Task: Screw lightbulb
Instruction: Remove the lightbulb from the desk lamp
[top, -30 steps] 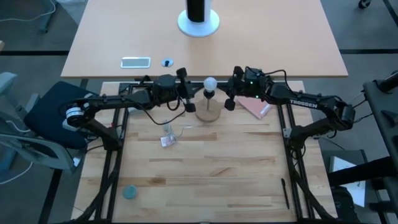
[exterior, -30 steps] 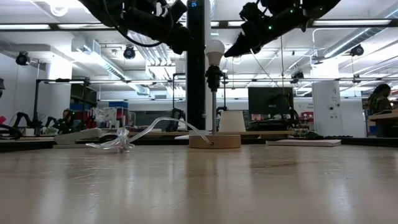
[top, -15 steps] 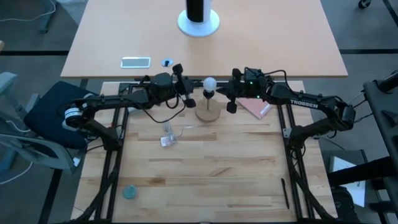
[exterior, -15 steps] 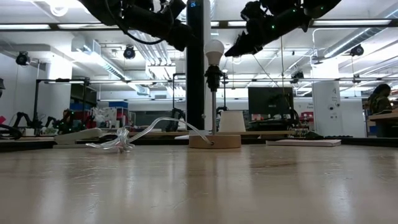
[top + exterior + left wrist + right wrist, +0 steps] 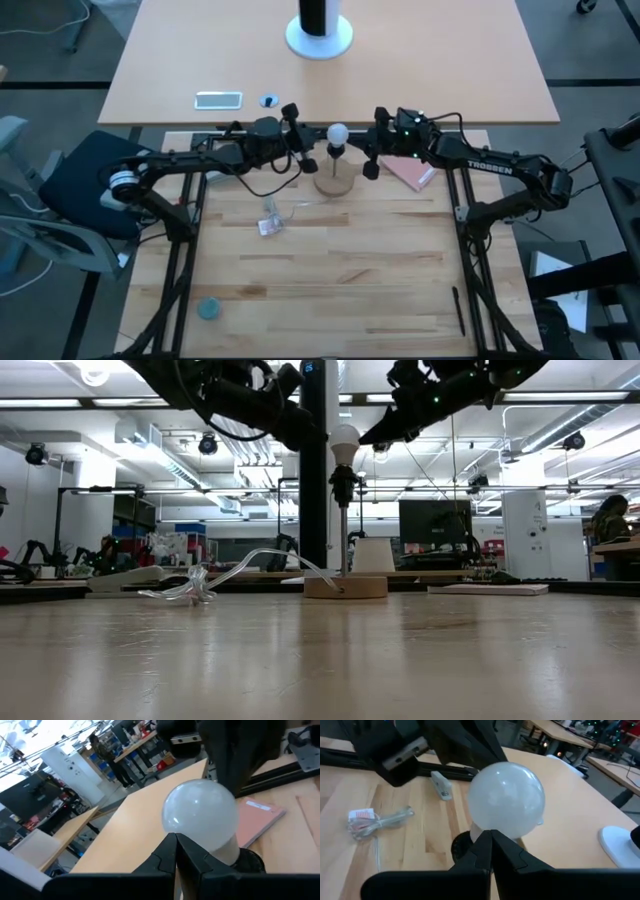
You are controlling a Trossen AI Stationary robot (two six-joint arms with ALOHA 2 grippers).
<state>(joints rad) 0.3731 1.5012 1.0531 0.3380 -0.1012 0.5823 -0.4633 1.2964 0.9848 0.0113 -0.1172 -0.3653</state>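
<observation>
Bulb [image 5: 338,133] sits upright in the black socket [image 5: 343,485] atop a thin rod on the round wood base [image 5: 335,183], near the table's [image 5: 350,290] far edge, centre. In the low view the bulb [image 5: 345,442] is the top of the stand, base [image 5: 345,587] flat on the tabletop.

L gripper [image 5: 297,140] hovers just beside the bulb on its left, at bulb height, touching it. Its wrist view shows both fingers [image 5: 165,855] pressed together tip to tip in front of the bulb [image 5: 200,817]; jaws clenched on nothing.

R gripper [image 5: 368,150] hovers just beside the bulb on the other side, also touching it. Its wrist view shows fingers [image 5: 487,847] meeting at the tips before the bulb [image 5: 506,795]; jaws clenched, empty.

Coiled clear cord [image 5: 270,217] lies on the table near the base, L side. Pink pad [image 5: 408,172] lies under the R arm. Teal disc [image 5: 208,309] sits near the front L corner, well apart. Black pen [image 5: 459,310] lies by the R edge.
</observation>
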